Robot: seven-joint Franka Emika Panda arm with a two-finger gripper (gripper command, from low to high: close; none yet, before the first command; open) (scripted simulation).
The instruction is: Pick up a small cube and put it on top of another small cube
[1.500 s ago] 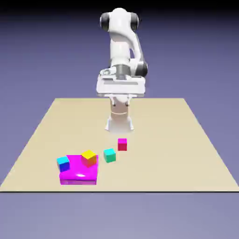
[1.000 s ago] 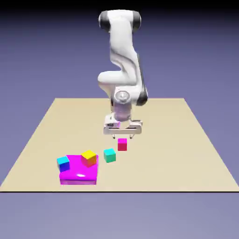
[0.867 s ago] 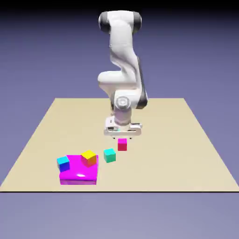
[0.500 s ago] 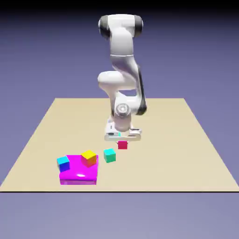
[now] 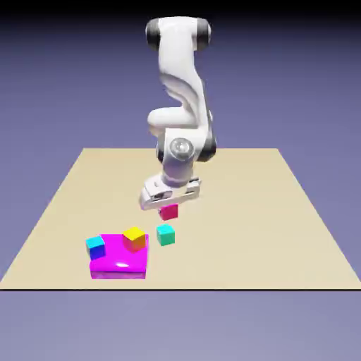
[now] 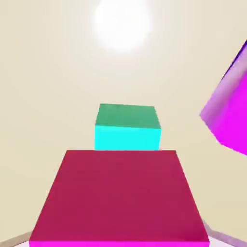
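Surface and room, from near to far. In the exterior view the near edge of the pale tan surface (image 5: 247, 240) runs straight across the lower part. The surface narrows toward its far edge, and the blue-violet backdrop (image 5: 56, 84) lies behind, darkening to black at the top. In the hand view a round white glare (image 6: 122, 21) lies on the surface toward the top.

Supported objects. A glossy magenta slab (image 5: 118, 264) lies toward the near edge, on the exterior view's left. The yellow cube (image 5: 134, 239) sits on its upper face, near the far right corner; the blue cube (image 5: 95, 247) overlaps its far left corner, and I cannot tell how it is supported. The teal cube (image 5: 166, 235) stands on the surface, to the exterior view's right of the slab and apart from it. In the hand view part of the slab enters at the right.

Cube and tool. My tool (image 5: 169, 206) is tilted in the exterior view, closed to the width of the red cube (image 5: 169, 212), which it grips between its fingers. The red cube projects below the hand, raised off the surface. In the hand view it fills the lower middle, nearest me; the teal cube appears just past its upper edge, farther off.
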